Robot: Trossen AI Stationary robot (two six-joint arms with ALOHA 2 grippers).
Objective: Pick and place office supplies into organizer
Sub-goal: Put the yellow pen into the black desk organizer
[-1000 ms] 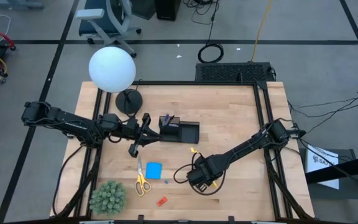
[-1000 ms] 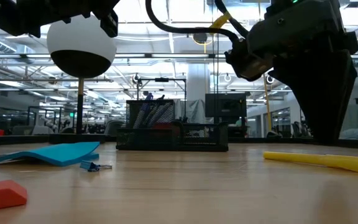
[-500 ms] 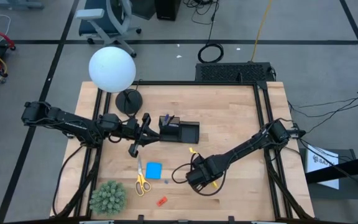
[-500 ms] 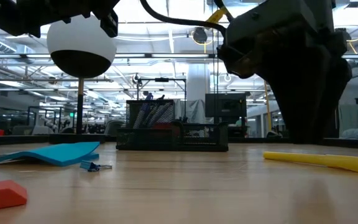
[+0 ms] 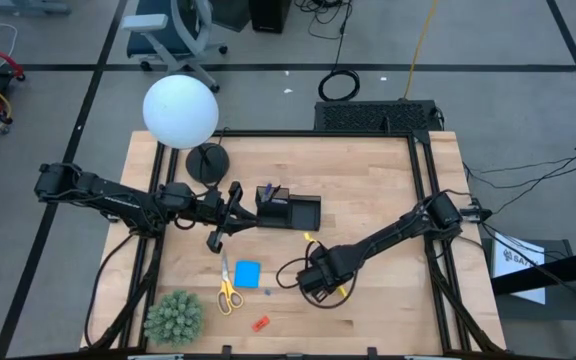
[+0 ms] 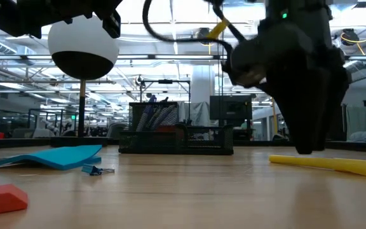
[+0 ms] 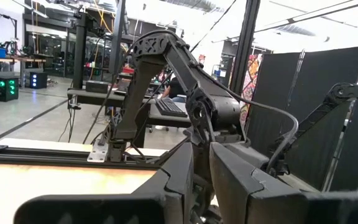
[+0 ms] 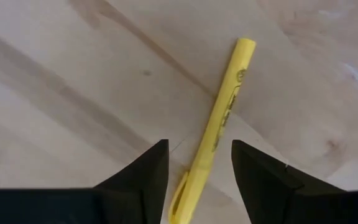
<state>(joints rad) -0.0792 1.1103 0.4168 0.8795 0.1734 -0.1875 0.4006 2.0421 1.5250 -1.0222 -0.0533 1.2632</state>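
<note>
A yellow pen point(image 8: 219, 127) lies flat on the wooden table, and my right gripper point(image 8: 194, 168) points down over it, open. One finger stands on each side of the pen's near end, clear of it; the pen point(image 6: 329, 163) also shows in the low view. My left gripper point(image 5: 234, 205) hovers level beside the black organizer point(image 5: 288, 211), fingers close together with nothing seen between them. Pens stand in the organizer's taller section point(image 6: 161, 117). The yellow-handled scissors point(image 5: 226, 290), the blue note pad point(image 5: 248, 274) and the red piece point(image 5: 260, 323) lie on the table near its front.
A white globe lamp point(image 5: 180, 110) with a round black base point(image 5: 208, 162) stands at the far left. A green spiky plant point(image 5: 174, 317) sits at the near left corner. A small binder clip point(image 6: 97, 170) lies by the note pad. Bare wood stretches to the right of the organizer.
</note>
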